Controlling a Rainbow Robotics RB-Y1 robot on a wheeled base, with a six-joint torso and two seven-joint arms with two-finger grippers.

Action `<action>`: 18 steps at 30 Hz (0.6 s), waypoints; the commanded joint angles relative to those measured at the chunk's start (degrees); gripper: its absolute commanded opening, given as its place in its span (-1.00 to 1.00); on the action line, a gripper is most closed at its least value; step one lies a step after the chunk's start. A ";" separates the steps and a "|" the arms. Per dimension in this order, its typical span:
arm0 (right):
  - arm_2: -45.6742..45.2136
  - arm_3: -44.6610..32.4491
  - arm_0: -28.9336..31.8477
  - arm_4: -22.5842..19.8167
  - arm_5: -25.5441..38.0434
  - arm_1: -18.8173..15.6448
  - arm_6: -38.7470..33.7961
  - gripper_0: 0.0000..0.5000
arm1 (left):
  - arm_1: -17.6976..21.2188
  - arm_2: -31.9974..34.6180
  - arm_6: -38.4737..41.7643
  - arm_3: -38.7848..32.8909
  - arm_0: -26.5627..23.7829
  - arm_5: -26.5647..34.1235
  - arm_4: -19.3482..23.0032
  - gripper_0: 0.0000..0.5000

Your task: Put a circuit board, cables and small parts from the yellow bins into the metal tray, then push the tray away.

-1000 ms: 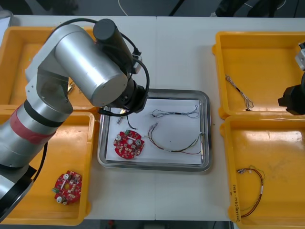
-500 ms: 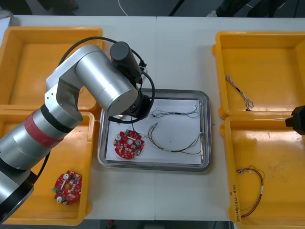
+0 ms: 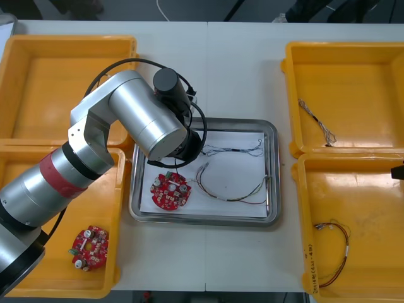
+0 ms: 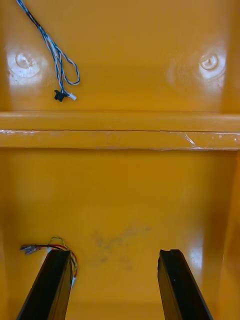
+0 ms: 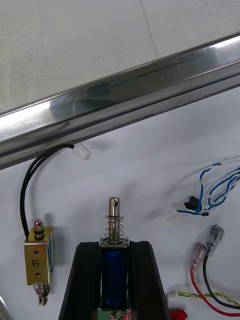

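Observation:
My left gripper is shut on a small metal part with a blue body and a sprung pin. It is held just above the white floor of the metal tray, near the rim. Beside it lies another small metal part with a black cable. The tray also holds a red circuit board, a blue and white cable and a red and yellow cable. The left arm covers the tray's left end. My right gripper hangs open over the near right bin.
A second circuit board lies in the near left bin. The far right bin holds a blue and white cable. A red and yellow cable lies in the near right bin, close to my right fingers.
The left arm has come down over the tray's left end. The right arm has drawn back to the right, almost out of the front view.

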 commanded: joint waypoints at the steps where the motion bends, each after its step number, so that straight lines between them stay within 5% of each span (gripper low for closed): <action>1: -1.23 -4.99 2.92 -0.86 0.18 -2.16 -4.37 1.00 | -1.29 -1.21 0.32 -0.43 -0.06 -0.62 -0.59 0.49; 2: -1.23 -5.34 3.27 -1.03 0.18 -2.16 -4.98 1.00 | -1.29 -1.13 0.41 -0.43 -0.06 -0.71 -0.67 0.89; 3: -1.41 -5.61 3.54 -1.12 0.18 -2.16 -5.16 1.00 | -1.29 -1.13 0.41 -0.43 -0.06 -0.62 -0.67 1.00; 9: -2.11 -5.78 4.33 -1.83 0.18 -2.16 -5.51 1.00 | -1.29 -0.69 0.59 -0.61 -0.15 -0.36 -0.94 1.00; 18: -2.64 -5.69 5.21 -2.44 0.18 -2.16 -6.13 1.00 | -1.29 6.34 -0.03 -8.08 -0.15 10.01 -1.02 1.00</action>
